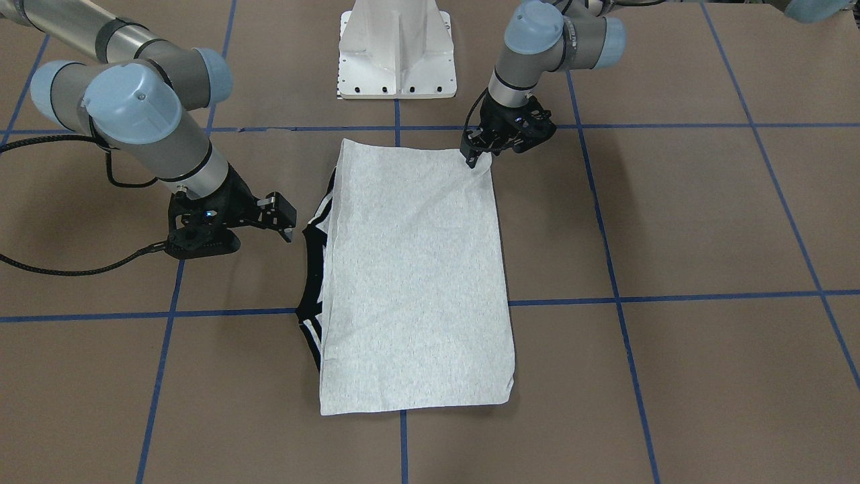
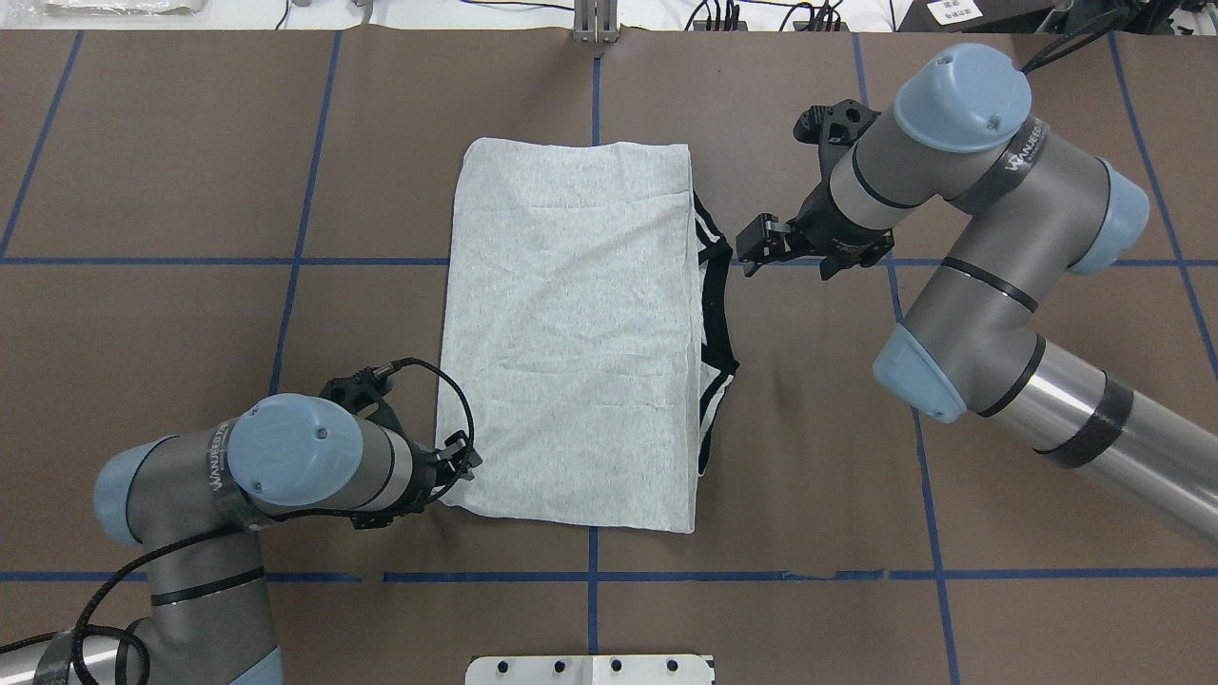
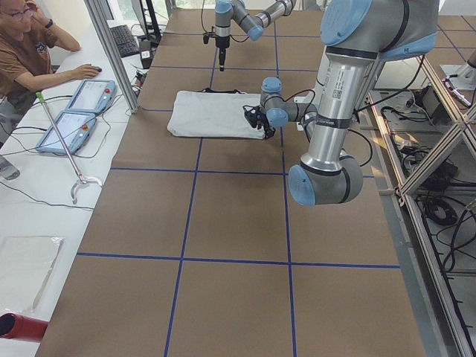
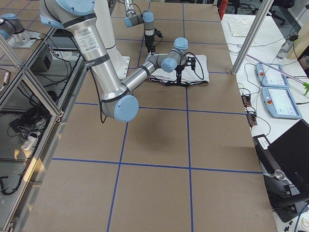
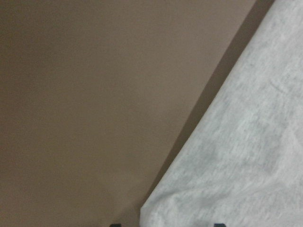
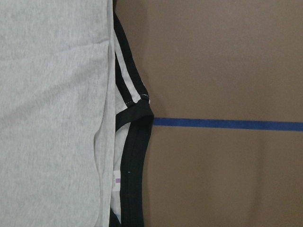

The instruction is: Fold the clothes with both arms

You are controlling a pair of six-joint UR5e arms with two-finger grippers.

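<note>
- The light heather-grey T-shirt (image 2: pixel 571 333) lies folded into a long rectangle, plain side up, in the middle of the brown table (image 2: pixel 190 190) marked with blue tape lines.
- Its black collar (image 6: pixel 135 156) and black shoulder stripes (image 6: pixel 122 75) stick out from under the folded edge on the robot's right.
- The black left gripper (image 1: pixel 477 158) sits low at the shirt's near left corner. Its fingers are spread, and the wrist view shows the corner of the cloth between their tips.
- The black right gripper (image 1: pixel 287 218) hangs just beside the collar, apart from the cloth. Its fingers look spread and hold nothing.
</note>
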